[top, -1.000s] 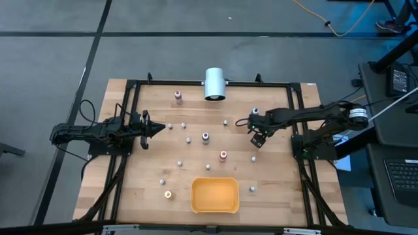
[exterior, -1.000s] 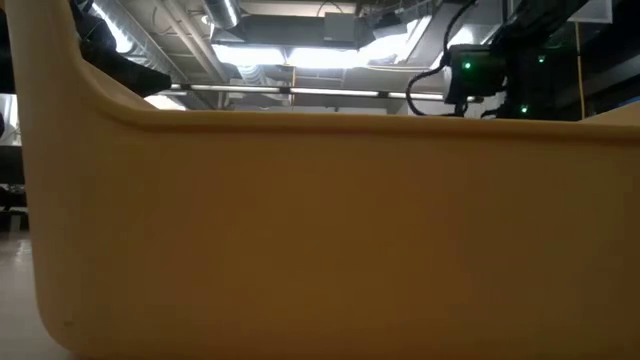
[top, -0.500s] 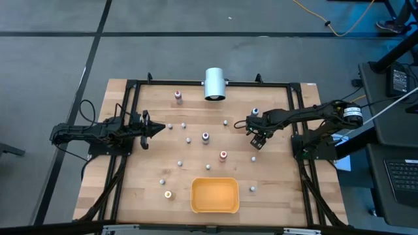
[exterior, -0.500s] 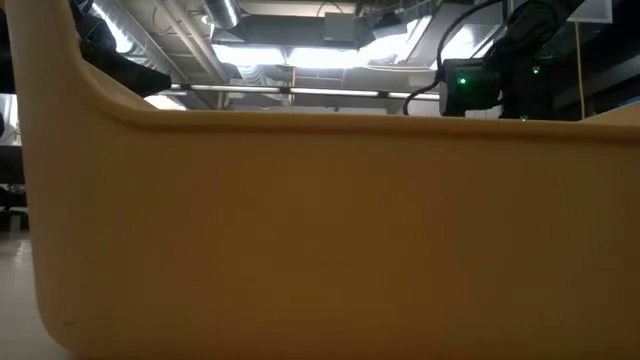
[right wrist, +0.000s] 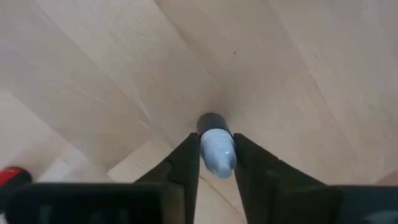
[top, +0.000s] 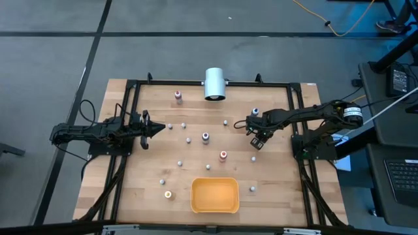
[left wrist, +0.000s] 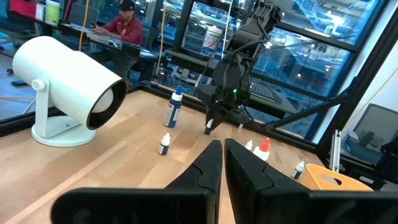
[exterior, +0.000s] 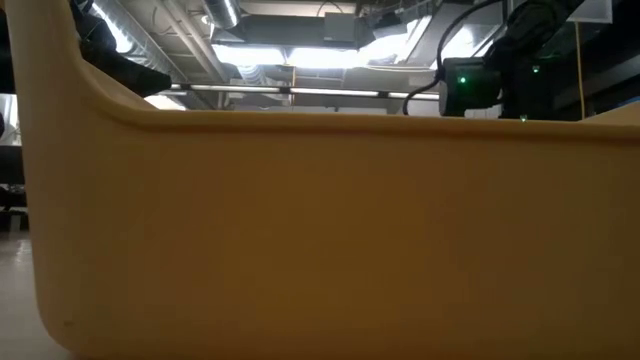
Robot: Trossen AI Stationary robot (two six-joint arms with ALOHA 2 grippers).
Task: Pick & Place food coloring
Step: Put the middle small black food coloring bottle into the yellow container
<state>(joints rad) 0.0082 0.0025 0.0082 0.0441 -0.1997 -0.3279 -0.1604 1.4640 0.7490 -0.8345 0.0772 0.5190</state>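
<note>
Tiny food coloring bottles stand scattered on the wooden table [top: 150,163]: a pink-topped one [top: 177,96], a blue-topped one [top: 255,111], a red-topped one [top: 223,155], and several whitish ones. My right gripper [top: 251,125] points down at the table's right middle, shut on a bottle with a pale blue-white top [right wrist: 217,152]. My left gripper [top: 160,128] hangs shut at the table's left side and holds nothing. The orange tray [top: 214,195] sits by the near edge. My right gripper pinches the bottle's pale cap [right wrist: 217,163] between its two fingers [right wrist: 186,163], one on each side. The fingers come from above and point down. The bottle stands upright below them, and its dark lower part [right wrist: 210,119] shows against the wood.
A big white cylinder [top: 214,83] stands at the far edge. A black frame [top: 130,117] runs around the table. The orange tray's wall [exterior: 320,230] fills the low view. A person sits in the room beyond the table [left wrist: 121,25].
My right gripper has sunk a little toward the table and shifted slightly toward the table's left edge, down over the pale-topped bottle. My left arm has kept still.
</note>
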